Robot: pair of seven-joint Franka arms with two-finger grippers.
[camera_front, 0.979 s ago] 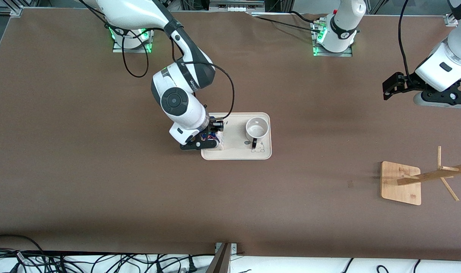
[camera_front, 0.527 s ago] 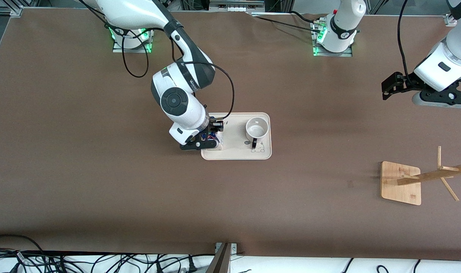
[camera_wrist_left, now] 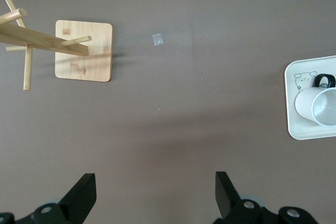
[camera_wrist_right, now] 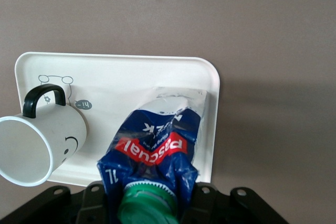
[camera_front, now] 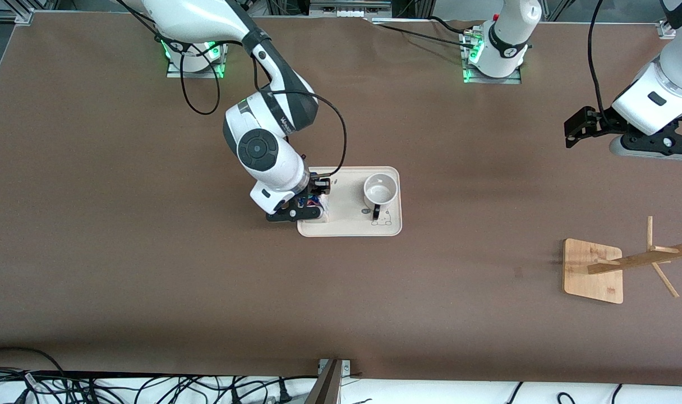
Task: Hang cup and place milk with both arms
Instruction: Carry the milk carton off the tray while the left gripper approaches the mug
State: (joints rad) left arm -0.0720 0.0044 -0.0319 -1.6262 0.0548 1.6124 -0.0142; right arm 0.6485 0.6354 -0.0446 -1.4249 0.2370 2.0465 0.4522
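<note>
The milk (camera_front: 317, 204), a dark blue carton with red and white print and a green cap, stands on the white tray (camera_front: 349, 224) at its end toward the right arm. My right gripper (camera_front: 310, 207) is shut on the milk's top (camera_wrist_right: 152, 145), with a finger on each side below the cap; the right gripper (camera_wrist_right: 149, 199) sits over it. The cup (camera_front: 380, 191), white with a black handle and a smiley face (camera_wrist_right: 44, 140), stands upright on the tray beside the milk. My left gripper (camera_front: 655, 145) waits, open and empty (camera_wrist_left: 156, 182), over bare table near the left arm's end.
A wooden cup rack (camera_front: 593, 272) with a square base and pegs stands near the left arm's end, nearer the front camera than the left gripper; it also shows in the left wrist view (camera_wrist_left: 84, 51). Cables lie along the front edge.
The left gripper has not visibly moved. The right gripper, the milk and the cup have not visibly moved.
</note>
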